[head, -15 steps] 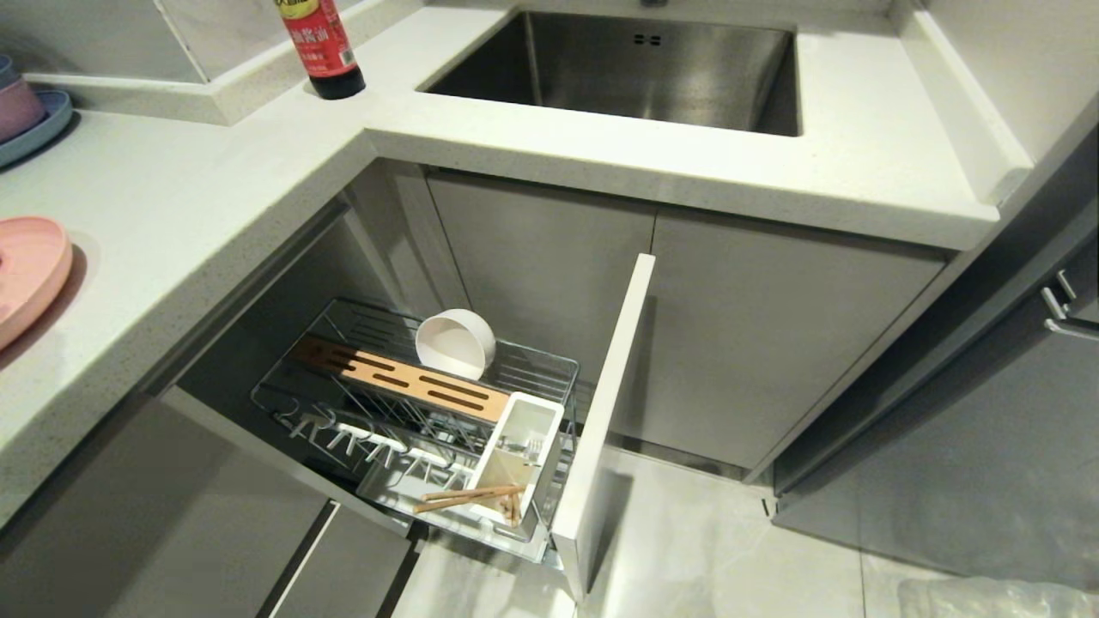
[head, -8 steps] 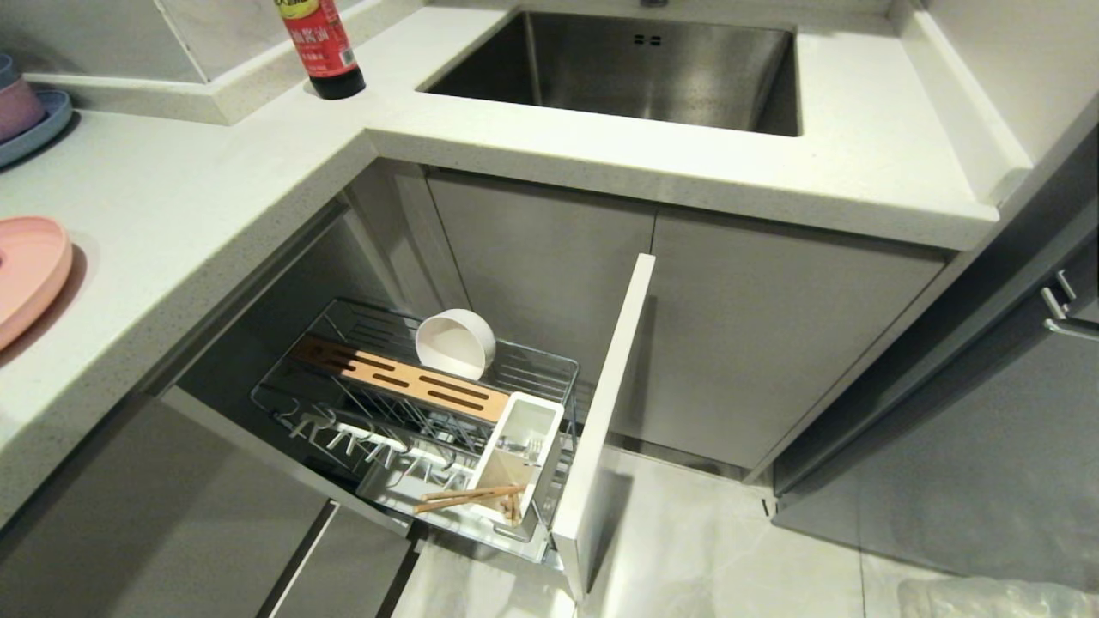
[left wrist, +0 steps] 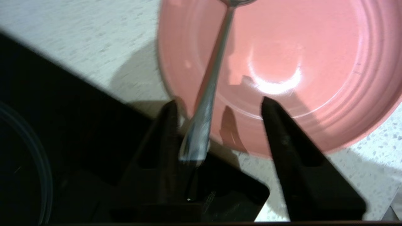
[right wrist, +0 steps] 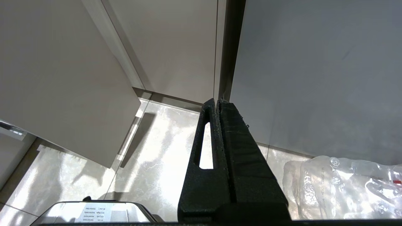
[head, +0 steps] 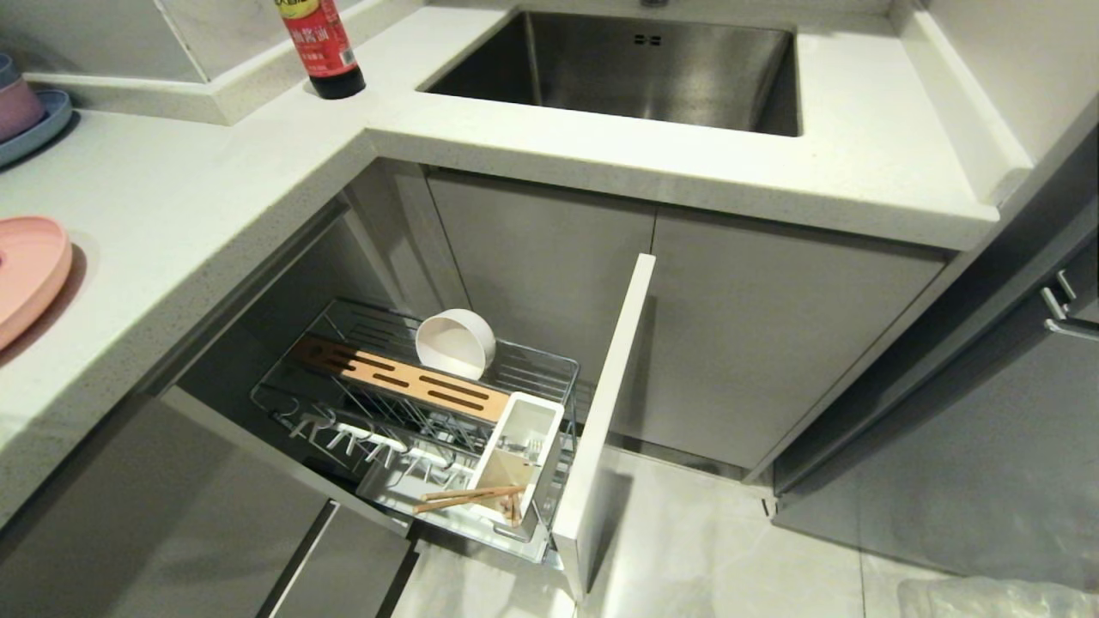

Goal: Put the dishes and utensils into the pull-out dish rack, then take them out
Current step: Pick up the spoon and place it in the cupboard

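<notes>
In the left wrist view my left gripper [left wrist: 218, 100] is open over the salmon-pink plate [left wrist: 298, 47] on the counter. The silver spoon [left wrist: 209, 91] runs from the plate's middle out between the fingers, its handle end close beside one finger and well apart from the other. In the head view only the plate's edge [head: 30, 266] shows at far left, and no arm shows. The pull-out dish rack [head: 549, 378] stands pulled out below, with the cream-white bowl [head: 455, 343] on edge at its back and the chopsticks [head: 468, 496] lying by the white caddy [head: 515, 455]. My right gripper [right wrist: 216, 102] is shut, hanging low over the floor.
A soy sauce bottle [head: 322, 47] stands at the counter corner beside the steel sink [head: 627, 69]. Stacked blue and pink bowls [head: 26, 116] sit far left. The rack's pale front panel [head: 605, 412] juts into the aisle. A plastic bag [right wrist: 345, 185] lies on the floor.
</notes>
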Available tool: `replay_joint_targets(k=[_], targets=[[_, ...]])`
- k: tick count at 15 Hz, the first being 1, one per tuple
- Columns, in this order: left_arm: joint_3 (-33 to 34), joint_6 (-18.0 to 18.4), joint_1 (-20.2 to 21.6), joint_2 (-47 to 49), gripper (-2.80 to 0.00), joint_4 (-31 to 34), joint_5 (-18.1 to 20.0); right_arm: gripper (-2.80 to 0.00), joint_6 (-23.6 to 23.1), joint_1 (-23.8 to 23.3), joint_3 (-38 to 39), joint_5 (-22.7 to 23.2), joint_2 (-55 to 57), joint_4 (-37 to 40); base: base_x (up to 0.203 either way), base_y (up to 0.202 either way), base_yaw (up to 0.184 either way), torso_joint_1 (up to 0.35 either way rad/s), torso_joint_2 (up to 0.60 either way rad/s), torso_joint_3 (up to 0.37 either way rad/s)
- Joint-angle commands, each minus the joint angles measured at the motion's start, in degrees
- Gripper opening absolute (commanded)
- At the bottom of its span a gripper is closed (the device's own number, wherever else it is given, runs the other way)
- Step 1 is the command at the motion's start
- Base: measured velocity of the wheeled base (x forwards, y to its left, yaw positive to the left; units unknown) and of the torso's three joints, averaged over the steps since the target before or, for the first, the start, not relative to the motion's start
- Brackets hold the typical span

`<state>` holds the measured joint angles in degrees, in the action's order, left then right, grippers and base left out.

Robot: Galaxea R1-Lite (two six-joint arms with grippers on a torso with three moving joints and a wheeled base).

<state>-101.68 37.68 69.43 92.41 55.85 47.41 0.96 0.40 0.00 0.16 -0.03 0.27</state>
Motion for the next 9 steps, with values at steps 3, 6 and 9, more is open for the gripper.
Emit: replay_joint_targets(k=[3, 6, 9], targets=[[0.1, 0.2, -3.6, 2.1, 0.00, 0.2, 0.2, -2.80, 0.0, 0.0, 0.0, 0.0, -0.1, 0.0, 0.000, 0.000, 0.000, 0.000, 0.00, 0.000], [0.1, 0.2, -5.1, 3.0, 0.00, 0.2, 0.2, -2.80, 0.0, 0.0, 0.0, 0.0, 0.0, 0.0, 0.000, 0.000, 0.000, 0.000, 0.00, 0.000], [0.4, 0.2, -5.7, 3.9, 0.00, -0.6, 0.0, -2.80, 0.0, 0.0, 0.0, 0.0, -0.1, 0.0, 0.000, 0.000, 0.000, 0.000, 0.00, 0.000]])
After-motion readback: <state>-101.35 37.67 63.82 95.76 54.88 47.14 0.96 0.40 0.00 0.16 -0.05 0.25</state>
